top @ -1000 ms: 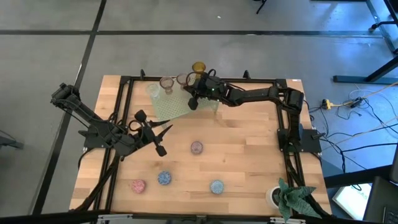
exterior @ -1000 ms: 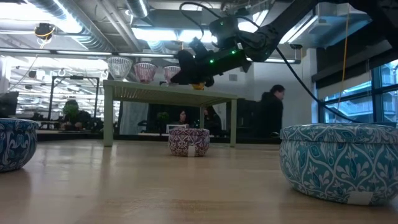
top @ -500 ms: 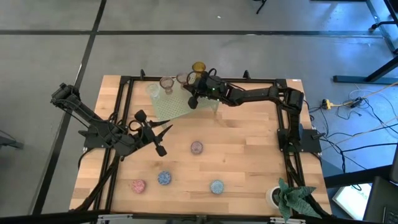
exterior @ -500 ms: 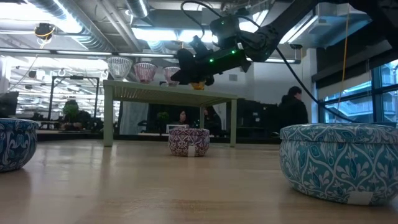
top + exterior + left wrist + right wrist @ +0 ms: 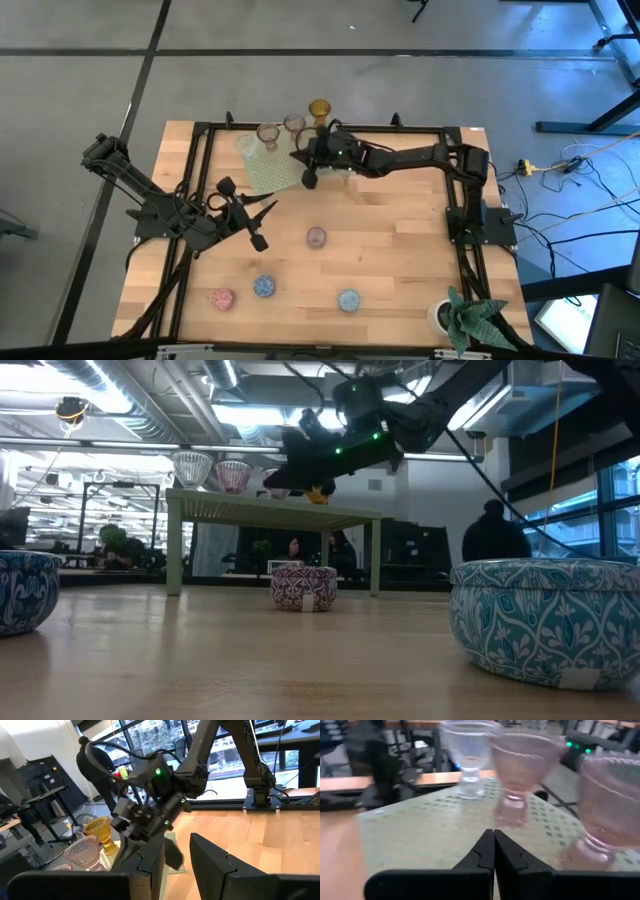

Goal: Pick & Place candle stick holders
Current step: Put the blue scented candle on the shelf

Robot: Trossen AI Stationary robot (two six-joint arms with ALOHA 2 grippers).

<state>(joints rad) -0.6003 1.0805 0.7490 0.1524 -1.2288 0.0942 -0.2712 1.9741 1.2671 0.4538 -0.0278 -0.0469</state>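
- The right hand (image 5: 309, 178) hovers over the near edge of the pale green rack (image 5: 262, 170), which stands toward the table's far edge, left of its middle. Its two fingers are pressed together with nothing between them, as the right wrist view shows (image 5: 493, 851).
- On the rack stand stemmed candle stick holders: a clear one (image 5: 466, 759) and two pink ones (image 5: 518, 772) (image 5: 609, 807) in the right wrist view.
- From above, one stemmed glass (image 5: 267, 135) and another (image 5: 293, 125) stand at the rack's far side, and an amber holder (image 5: 319, 109) stands right by the table's far edge.
- The left hand (image 5: 262, 224) waits above the left half of the table, near the middle. Its fingers (image 5: 212, 860) stand a narrow gap apart and hold nothing.
- Four low patterned holders sit on the bare table (image 5: 400, 250): a mauve one (image 5: 316, 237) near the centre, and a pink one (image 5: 222, 298), a blue one (image 5: 264, 286) and a light blue one (image 5: 348, 299) in a row toward the near edge.
- A white pot with a green plant (image 5: 462, 316) stands at the near right corner.
- A person (image 5: 497, 535) stands in the room beyond the table.
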